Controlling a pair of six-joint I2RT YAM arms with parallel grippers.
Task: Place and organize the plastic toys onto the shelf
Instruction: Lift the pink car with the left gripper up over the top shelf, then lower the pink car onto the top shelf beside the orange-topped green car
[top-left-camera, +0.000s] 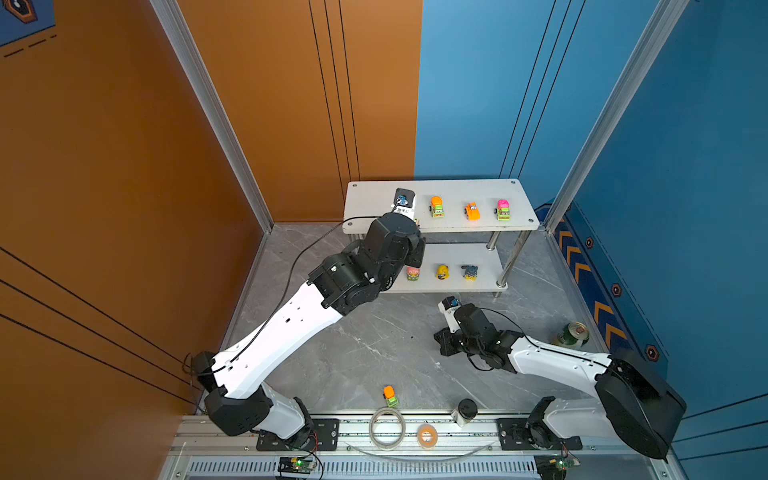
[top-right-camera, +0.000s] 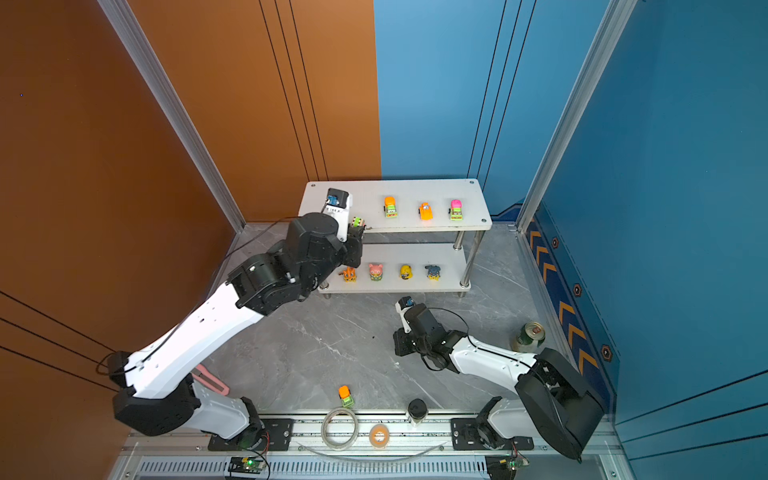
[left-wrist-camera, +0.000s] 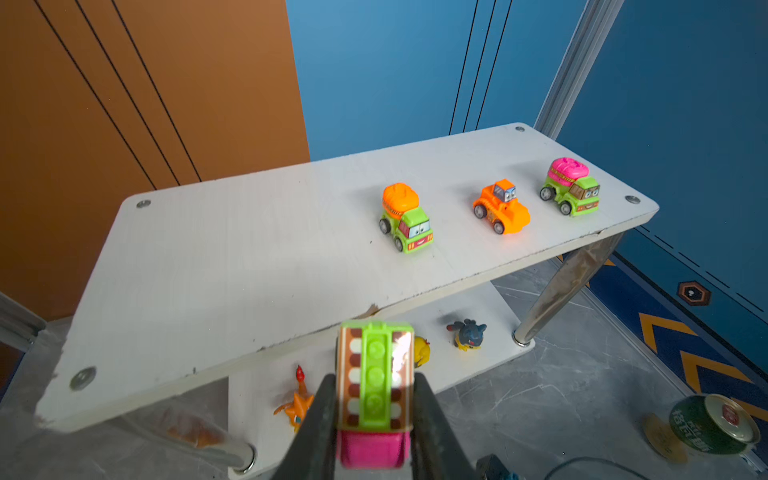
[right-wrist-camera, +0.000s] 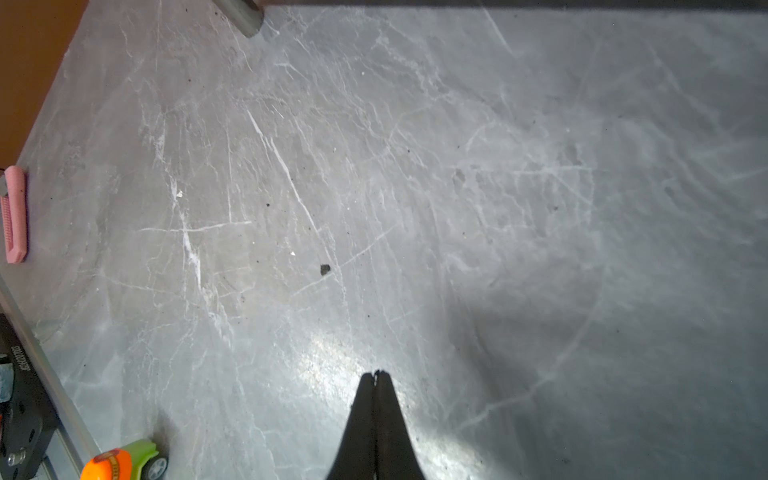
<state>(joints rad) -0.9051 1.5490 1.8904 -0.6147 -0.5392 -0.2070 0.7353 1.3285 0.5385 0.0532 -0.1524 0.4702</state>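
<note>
On a grey worktop (top-left-camera: 365, 353) walled in orange and blue, a pink-green car (left-wrist-camera: 376, 365) is gripped by the part-closed left tool (left-wrist-camera: 375, 395) at the front edge of the shelf (top-left-camera: 370, 199), mid-frame. Released there, it could roll off. The right tool (right-wrist-camera: 376, 374) is seen shut, empty.

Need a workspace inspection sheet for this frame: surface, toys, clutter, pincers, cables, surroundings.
Surface: grey marble tabletop, scratched.
Job's things: shelf top board holds orange-topped car, orange car, pink-topped car; lower board holds orange figurine, pink figurine, yellow figurine, blue-grey figurine; stray car on tabletop.
Clutter: large tape roll, small tape roll, green can, black-capped cylinder, pink tool.
Pincers: left pincer shut on green-pink car at shelf's front edge; right pincer shut, empty.
Cables: black cable along left arm; loop at right wrist.
Surroundings: orange and blue wall panels, aluminium posts.
</note>
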